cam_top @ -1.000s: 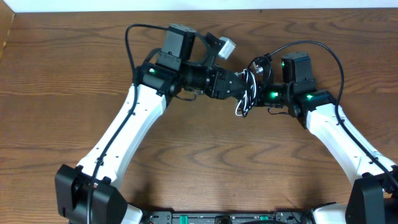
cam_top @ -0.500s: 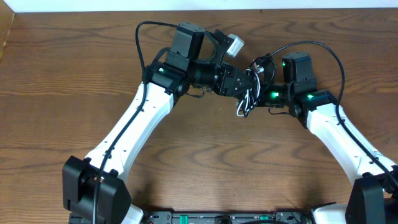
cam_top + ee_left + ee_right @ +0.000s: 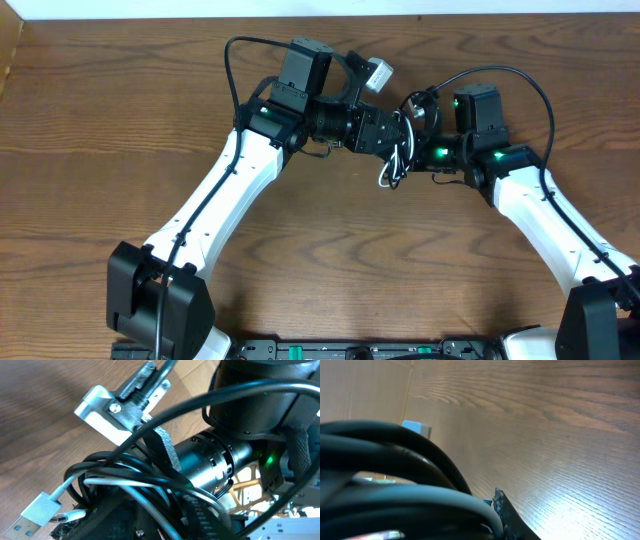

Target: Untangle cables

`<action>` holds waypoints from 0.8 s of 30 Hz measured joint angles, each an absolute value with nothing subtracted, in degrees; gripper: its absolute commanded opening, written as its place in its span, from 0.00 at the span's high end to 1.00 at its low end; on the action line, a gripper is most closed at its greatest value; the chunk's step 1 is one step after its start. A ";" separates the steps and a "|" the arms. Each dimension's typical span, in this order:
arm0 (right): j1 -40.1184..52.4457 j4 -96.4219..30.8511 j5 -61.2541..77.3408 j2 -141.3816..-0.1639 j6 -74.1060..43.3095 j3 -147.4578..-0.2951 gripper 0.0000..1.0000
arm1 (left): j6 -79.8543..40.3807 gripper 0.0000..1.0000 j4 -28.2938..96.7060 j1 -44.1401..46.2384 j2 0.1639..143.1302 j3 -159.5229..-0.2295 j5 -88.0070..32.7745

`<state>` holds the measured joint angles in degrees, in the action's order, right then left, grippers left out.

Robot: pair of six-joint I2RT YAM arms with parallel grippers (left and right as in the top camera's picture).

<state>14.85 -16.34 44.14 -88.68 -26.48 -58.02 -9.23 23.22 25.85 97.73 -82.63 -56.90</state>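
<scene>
While the cables hang still coiled, upper centre, right gripper pinches them narrowly; left gripper crowds in, its grip impossible to tell. Untangling barely begun!

The left tool and right tool crowd the cables; table nearer lies open.

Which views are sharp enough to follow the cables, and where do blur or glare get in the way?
Overhead: evenly lit and sharp, but the cable bundle is small in frame. Left wrist: the white USB plug is fairly crisp, the table behind soft. Right wrist: black cords against the lens are badly out of focus, and glare washes the table at lower right.
</scene>
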 measured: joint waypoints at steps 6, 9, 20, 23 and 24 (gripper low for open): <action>14.83 -16.45 42.81 -88.75 -26.48 -58.02 0.89 | -9.17 0.90 23.33 25.85 97.73 -82.63 -57.01; 14.74 -16.38 42.61 -88.77 -26.48 -58.02 0.89 | -9.21 0.92 23.38 25.85 97.73 -82.63 -57.01; 11.20 -15.57 43.90 -88.77 -26.11 -58.02 0.37 | -9.17 0.93 23.31 22.24 97.73 -82.63 -56.51; 9.50 -15.59 44.31 -88.77 -26.06 -58.04 0.36 | -9.30 0.93 22.87 18.92 97.73 -82.63 -56.34; 9.13 -15.59 44.51 -88.77 -26.09 -58.04 0.37 | -9.45 0.93 22.63 18.04 97.73 -82.63 -56.23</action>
<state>9.13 -15.59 44.51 -88.77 -26.09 -58.04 -9.45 22.63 18.04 97.73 -82.63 -56.23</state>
